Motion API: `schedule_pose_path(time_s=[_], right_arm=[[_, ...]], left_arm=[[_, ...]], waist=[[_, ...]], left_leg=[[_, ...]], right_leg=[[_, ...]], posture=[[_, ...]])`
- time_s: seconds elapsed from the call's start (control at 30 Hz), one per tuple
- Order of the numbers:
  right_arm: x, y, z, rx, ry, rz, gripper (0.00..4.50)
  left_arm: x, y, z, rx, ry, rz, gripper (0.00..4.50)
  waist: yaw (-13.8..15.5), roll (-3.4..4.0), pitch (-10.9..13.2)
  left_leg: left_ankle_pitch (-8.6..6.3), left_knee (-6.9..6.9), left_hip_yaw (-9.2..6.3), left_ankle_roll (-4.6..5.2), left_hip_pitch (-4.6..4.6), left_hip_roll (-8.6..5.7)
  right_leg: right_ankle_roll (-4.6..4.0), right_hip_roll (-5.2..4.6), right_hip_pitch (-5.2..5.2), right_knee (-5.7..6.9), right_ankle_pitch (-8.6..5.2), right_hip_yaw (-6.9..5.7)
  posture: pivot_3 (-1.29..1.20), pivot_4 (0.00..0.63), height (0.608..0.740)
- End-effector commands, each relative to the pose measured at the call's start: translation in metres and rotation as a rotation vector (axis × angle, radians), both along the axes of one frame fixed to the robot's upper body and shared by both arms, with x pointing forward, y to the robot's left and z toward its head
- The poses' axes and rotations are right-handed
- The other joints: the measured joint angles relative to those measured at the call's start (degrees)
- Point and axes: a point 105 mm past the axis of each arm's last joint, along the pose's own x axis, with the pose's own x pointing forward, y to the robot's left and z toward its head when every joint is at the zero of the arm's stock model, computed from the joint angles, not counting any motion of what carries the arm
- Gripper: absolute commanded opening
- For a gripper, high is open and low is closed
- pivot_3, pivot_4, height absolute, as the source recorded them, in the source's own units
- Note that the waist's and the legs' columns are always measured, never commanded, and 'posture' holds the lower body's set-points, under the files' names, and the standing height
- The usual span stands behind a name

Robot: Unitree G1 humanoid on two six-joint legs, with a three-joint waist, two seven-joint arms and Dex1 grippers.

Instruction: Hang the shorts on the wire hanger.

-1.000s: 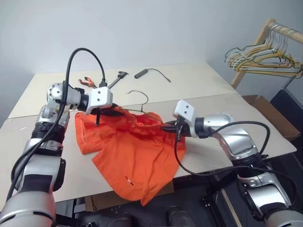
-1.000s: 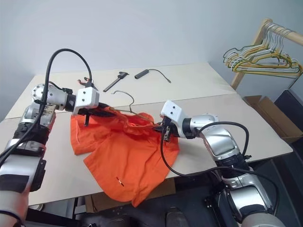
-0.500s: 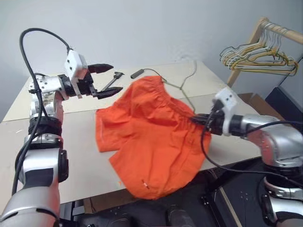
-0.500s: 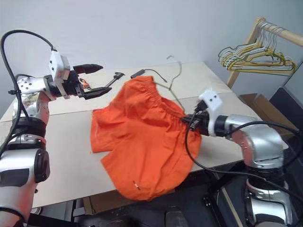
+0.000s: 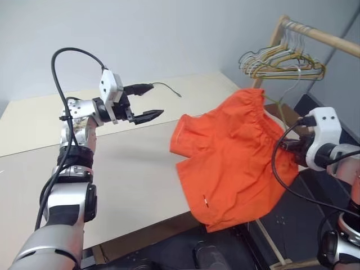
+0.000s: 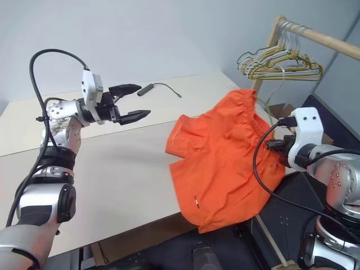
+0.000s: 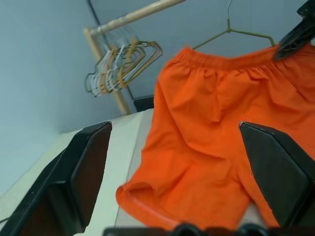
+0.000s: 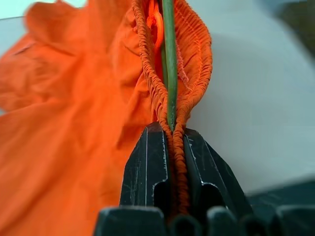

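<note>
the right gripper [image 8: 170, 140] is clamped on the gathered waistband of the shorts [image 5: 236, 152] together with the thin wire hanger [image 8: 170, 64], which runs on out from between its fingers. the shorts hang from that grip, draping past the table [image 5: 112, 163] edge. the left gripper [image 5: 147, 101], jaws wide and empty, hovers well apart from them over the table

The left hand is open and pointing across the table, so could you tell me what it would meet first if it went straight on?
Most likely the shorts: in the wrist view, they hang squarely between the left hand's open fingers, though how far ahead is unclear.
</note>
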Motion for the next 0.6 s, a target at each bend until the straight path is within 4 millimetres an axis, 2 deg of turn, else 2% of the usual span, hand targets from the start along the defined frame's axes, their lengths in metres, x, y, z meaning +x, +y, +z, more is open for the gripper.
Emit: schedule_pose_path(time_s=[0.03,0.13,0.27,0.5,0.6], right_arm=[[0.003,-0.029,0.029,0.026,-0.126,-0.235,0.12],[0.007,-0.039,0.040,0.113,-0.192,-0.366,0.12],[0.006,-0.057,0.048,0.115,-0.200,-0.545,0.12],[0.012,-0.080,0.061,0.171,-0.160,-0.664,0.12],[0.019,-0.092,0.062,0.171,-0.139,-0.704,0.12]], left_arm=[[-0.003,-0.005,0.016,-0.009,-0.064,-0.020,4.50],[-0.005,-0.007,0.015,-0.016,-0.060,-0.030,4.50],[-0.010,-0.009,0.010,-0.021,-0.046,-0.045,4.50],[-0.029,-0.007,0.016,-0.134,-0.054,-0.108,4.50],[-0.028,-0.007,0.018,-0.173,-0.037,-0.063,4.50]], waist=[[-1.26,0.03,-0.02],[-2.69,0.10,-0.06],[-3.80,0.30,-0.17],[-4.59,0.71,-0.30],[-4.74,0.83,-0.36]], left_leg=[[0.01,0.00,-0.01,0.01,0.00,-0.03],[0.02,-0.02,-0.02,0.04,0.02,-0.05],[0.03,-0.06,-0.05,0.05,0.03,-0.04],[0.04,-0.07,-0.03,0.12,0.10,-0.10],[0.04,-0.10,-0.03,0.12,0.15,-0.10]], right_leg=[[0.02,-0.04,0.01,0.02,0.00,0.01],[0.06,-0.08,0.02,0.04,0.02,0.06],[0.07,-0.08,0.02,0.06,0.02,0.07],[0.14,-0.17,0.09,0.06,0.03,0.15],[0.15,-0.16,0.15,0.03,0.02,0.16]], posture=[[-0.36,0.000,0.740],[-0.36,0.000,0.740],[-0.35,0.000,0.740],[-0.34,0.000,0.740],[-0.32,0.000,0.740]])
